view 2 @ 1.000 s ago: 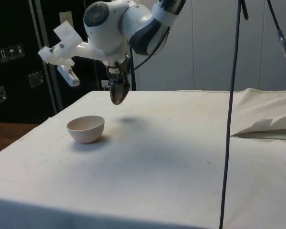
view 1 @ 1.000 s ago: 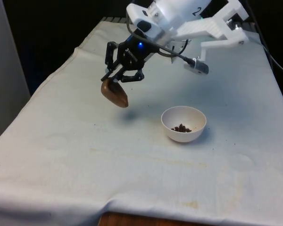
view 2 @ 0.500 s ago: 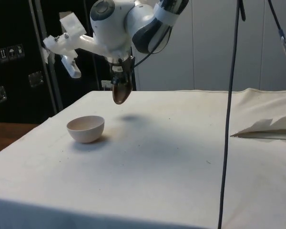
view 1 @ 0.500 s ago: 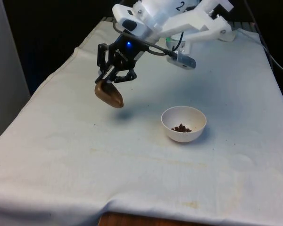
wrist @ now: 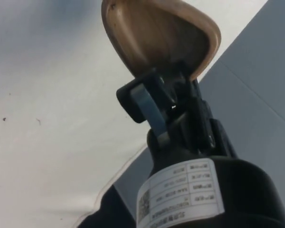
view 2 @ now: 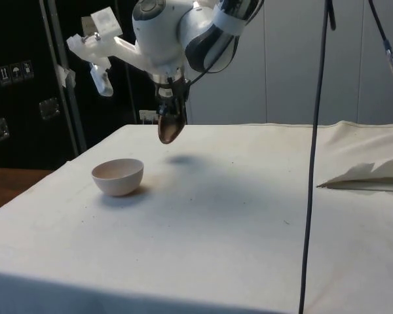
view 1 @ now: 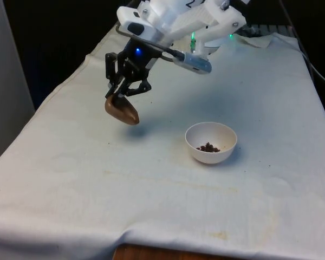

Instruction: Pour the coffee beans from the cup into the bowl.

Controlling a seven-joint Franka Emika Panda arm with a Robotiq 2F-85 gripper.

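I'm pinching the cup (view 1: 122,110) by its rim with my gripper (view 1: 121,96), holding it tipped, in the air above the cloth (view 1: 151,184), off to the front view's left of the bowl (view 1: 210,142). Wrist view is showing the cup's inside bare; beans (view 1: 208,147) are sitting in the bowl. Pour looks done, so I'm judging the step is setting the cup down: level it first, lower it well apart from the bowl. Cloth is white, lightly stained near the front edge; dark cabinets (view 2: 26,85) are standing behind.

We see the gripper (view 1: 121,93) has carried the brown cup (view 1: 122,111) farther from the white bowl (view 1: 211,142), toward the front view's left and the table's far end. The cup sits at about the same height now.
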